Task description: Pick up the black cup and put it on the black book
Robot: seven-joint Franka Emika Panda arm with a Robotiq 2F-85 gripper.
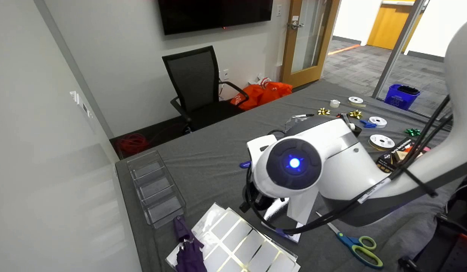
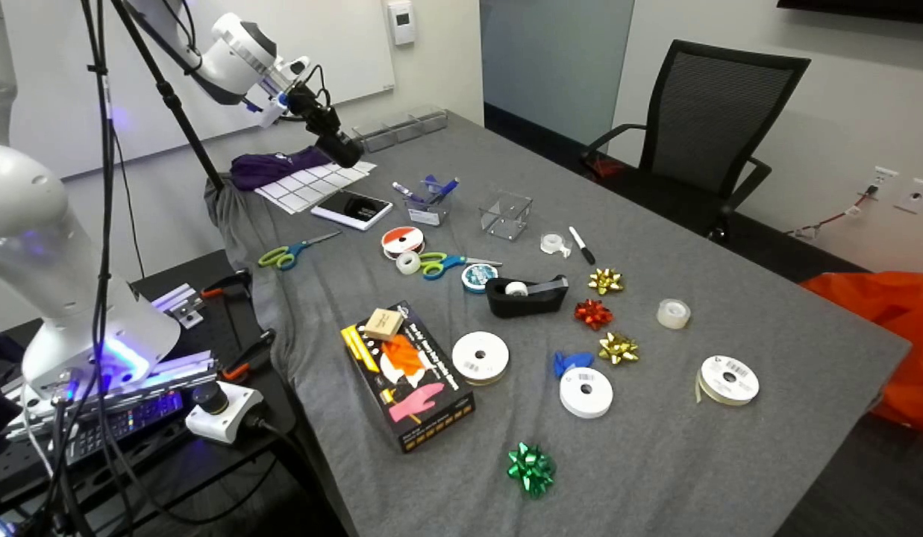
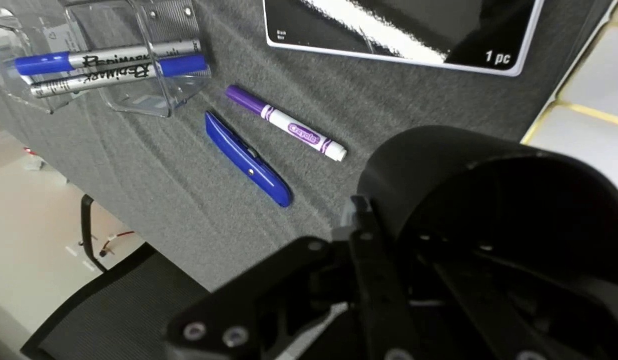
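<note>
1. The bench (image 2: 655,462) spread across most of an exterior view, with your task's things toward its upper left.
2. Your arm (image 2: 233,63) reached in from the upper left there, its wrist leaning.
3. The gridded sheet (image 2: 315,186) lay left of top centre, just beside the black book (image 2: 351,209).
4. The black book lay flat, dark cover facing up; in the wrist view it sat at the upper right, streaked with glare.
5. Your pincer (image 3: 396,230) was clamped on the wall of the black cup (image 3: 478,195), seemingly with one finger inside and one outside.
6. The black cup hung at the lower right of the wrist view, tilted, apart from the black book. By my reading, your pickup was done and you were in the carry. The next move called for bringing it over the cover, turning it upright and lowering it until its base sat flat before you let go.
7. The purple marker (image 3: 289,122) lay mid-frame in the wrist view, probably out of your way.
</note>
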